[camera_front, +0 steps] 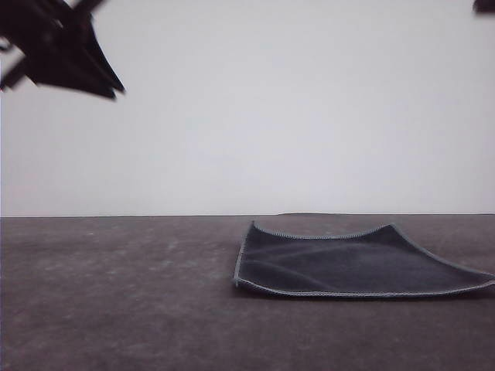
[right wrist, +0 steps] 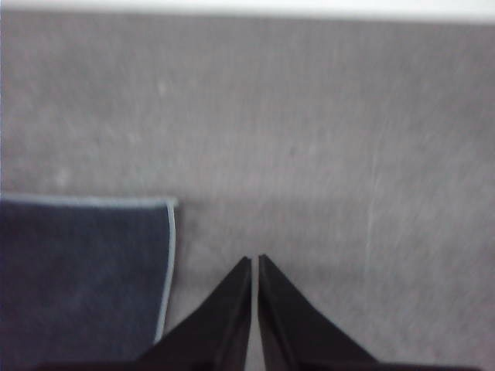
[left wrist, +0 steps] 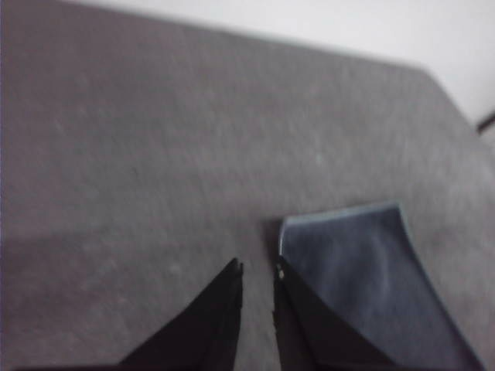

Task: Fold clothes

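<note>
The clothes are one dark charcoal cloth (camera_front: 356, 263) with light stitched edging, lying flat on the table to the right of centre. Its far edge is slightly raised at the corners. My left gripper (camera_front: 104, 81) hangs high at the upper left, blurred, well away from the cloth. In the left wrist view, the left gripper (left wrist: 257, 268) shows a narrow gap with nothing in it, above the table beside a corner of the cloth (left wrist: 363, 278). My right gripper (right wrist: 254, 258) is shut and empty, hovering over bare table just beside the cloth's (right wrist: 77, 270) edge.
The dark grey table (camera_front: 116, 294) stretches to a plain white wall (camera_front: 271, 116) at the back. A small piece of the right arm (camera_front: 485, 6) shows in the top right corner of the front view.
</note>
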Robot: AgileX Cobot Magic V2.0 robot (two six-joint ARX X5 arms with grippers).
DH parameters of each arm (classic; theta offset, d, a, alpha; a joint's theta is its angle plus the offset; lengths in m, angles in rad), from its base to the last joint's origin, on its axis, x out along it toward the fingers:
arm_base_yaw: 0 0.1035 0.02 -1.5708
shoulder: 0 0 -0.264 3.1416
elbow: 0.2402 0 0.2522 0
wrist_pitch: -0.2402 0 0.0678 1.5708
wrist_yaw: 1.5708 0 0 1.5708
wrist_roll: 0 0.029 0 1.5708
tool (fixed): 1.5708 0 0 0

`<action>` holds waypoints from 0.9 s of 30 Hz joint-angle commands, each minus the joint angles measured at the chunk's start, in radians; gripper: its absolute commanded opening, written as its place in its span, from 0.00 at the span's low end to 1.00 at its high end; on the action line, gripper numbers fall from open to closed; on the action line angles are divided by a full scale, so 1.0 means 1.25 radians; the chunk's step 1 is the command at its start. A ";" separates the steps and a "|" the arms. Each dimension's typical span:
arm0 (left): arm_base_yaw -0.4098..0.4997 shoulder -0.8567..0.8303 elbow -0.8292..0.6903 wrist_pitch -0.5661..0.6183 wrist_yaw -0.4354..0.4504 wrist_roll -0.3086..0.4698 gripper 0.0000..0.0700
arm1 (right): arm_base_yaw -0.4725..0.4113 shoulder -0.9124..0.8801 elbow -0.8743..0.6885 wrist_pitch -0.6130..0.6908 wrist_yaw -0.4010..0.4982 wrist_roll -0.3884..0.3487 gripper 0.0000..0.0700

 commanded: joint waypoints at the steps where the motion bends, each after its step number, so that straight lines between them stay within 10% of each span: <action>1: -0.011 0.027 0.022 0.004 0.004 0.028 0.10 | 0.002 0.033 0.010 0.000 -0.002 -0.011 0.01; 18: -0.048 0.112 0.022 -0.022 0.004 0.049 0.10 | 0.002 0.173 0.010 -0.030 -0.108 -0.008 0.02; 20: -0.048 0.112 0.022 -0.022 0.004 0.049 0.10 | 0.002 0.173 0.010 -0.031 -0.108 -0.008 0.13; 24: -0.048 0.112 0.022 -0.032 0.004 0.048 0.33 | 0.002 0.173 0.010 -0.031 -0.117 -0.005 0.66; 27: -0.050 0.112 0.022 -0.036 0.004 0.048 0.44 | 0.002 0.173 0.010 -0.030 -0.122 -0.005 0.73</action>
